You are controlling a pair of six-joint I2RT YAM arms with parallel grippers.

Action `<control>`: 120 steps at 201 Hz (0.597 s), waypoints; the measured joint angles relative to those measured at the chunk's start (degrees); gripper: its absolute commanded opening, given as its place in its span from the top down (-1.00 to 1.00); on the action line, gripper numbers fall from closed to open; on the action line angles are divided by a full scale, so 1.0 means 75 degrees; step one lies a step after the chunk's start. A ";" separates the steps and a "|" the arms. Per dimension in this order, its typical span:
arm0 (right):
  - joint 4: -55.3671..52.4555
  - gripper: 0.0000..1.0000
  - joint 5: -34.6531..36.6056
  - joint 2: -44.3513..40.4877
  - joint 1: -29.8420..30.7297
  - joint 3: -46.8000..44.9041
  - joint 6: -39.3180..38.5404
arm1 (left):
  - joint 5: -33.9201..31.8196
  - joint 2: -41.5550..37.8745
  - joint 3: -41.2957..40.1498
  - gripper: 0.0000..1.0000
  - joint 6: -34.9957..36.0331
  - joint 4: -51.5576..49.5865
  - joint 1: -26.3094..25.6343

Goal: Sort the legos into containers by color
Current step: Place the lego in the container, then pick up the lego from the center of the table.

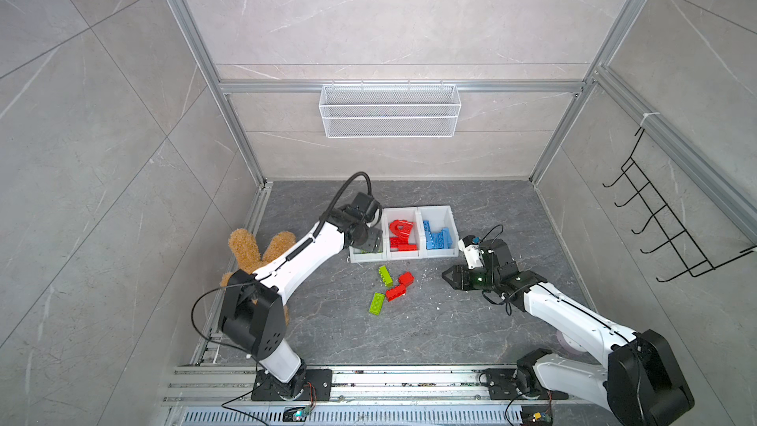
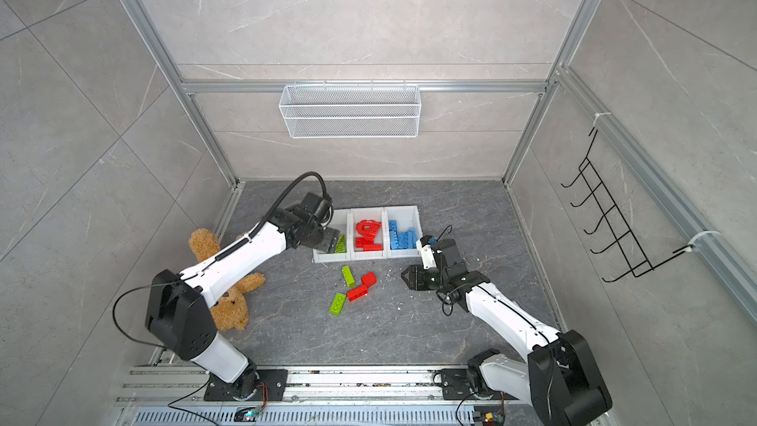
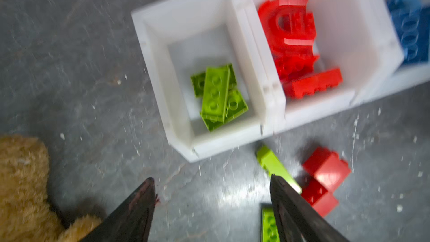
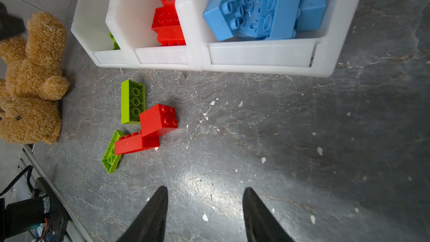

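Note:
Three white containers stand joined in a row. The left one holds lime green legos, the middle one red legos, the right one blue legos. On the floor in front lie two green bricks and two red bricks, touching in a cluster. My left gripper hangs open over the left container's front, nothing between its fingers. My right gripper hovers open and empty to the right of the cluster, in front of the blue container.
A brown plush toy lies on the floor under my left arm, left of the containers. A white wire basket hangs on the back wall. A black hook rack is on the right wall.

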 measured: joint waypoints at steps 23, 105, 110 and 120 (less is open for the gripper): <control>0.0003 -0.08 0.0000 0.0119 0.0000 0.0003 0.0000 | 0.0061 -0.0469 -0.1180 -0.50 -0.0294 -0.0216 -0.0965; -0.0006 -0.08 0.0000 0.0181 0.0000 0.0003 0.0003 | 0.0026 0.0268 -0.2148 -0.44 -0.1594 0.0321 -0.2407; -0.0006 -0.08 0.0000 0.0181 0.0000 0.0003 0.0003 | 0.0009 0.0396 -0.2124 -0.44 -0.1667 0.0347 -0.2439; -0.0009 -0.08 0.0000 0.0181 0.0000 0.0003 0.0003 | -0.0050 0.0627 -0.2095 -0.43 -0.1801 0.0411 -0.2463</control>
